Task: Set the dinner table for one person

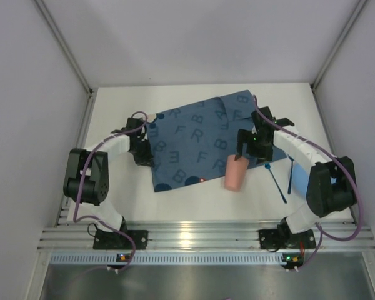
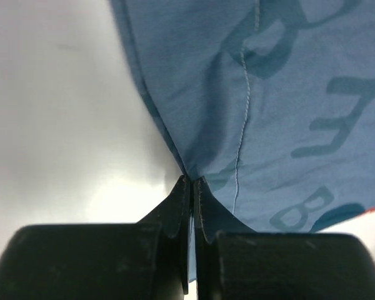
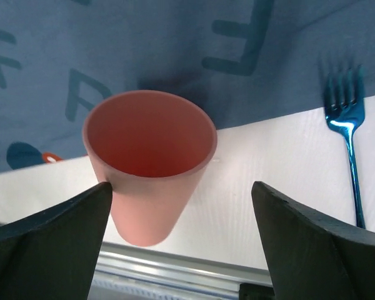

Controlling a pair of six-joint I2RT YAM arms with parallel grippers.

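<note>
Table (image 1: 194, 206) long axis runs left-right

fork (image 3: 344, 122) right of cup (image 3: 151, 187)

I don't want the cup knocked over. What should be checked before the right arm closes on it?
1. Right gripper jaws open: ok.
2. Cup between them in wrist view: ok.
3. Cup square on its base: cannot tell.
4. Fork lying apart from cup: ok.
5. Left gripper jaws shut on placemat edge: ok.
6. Placemat flat: not ok, far corner folded.
</note>
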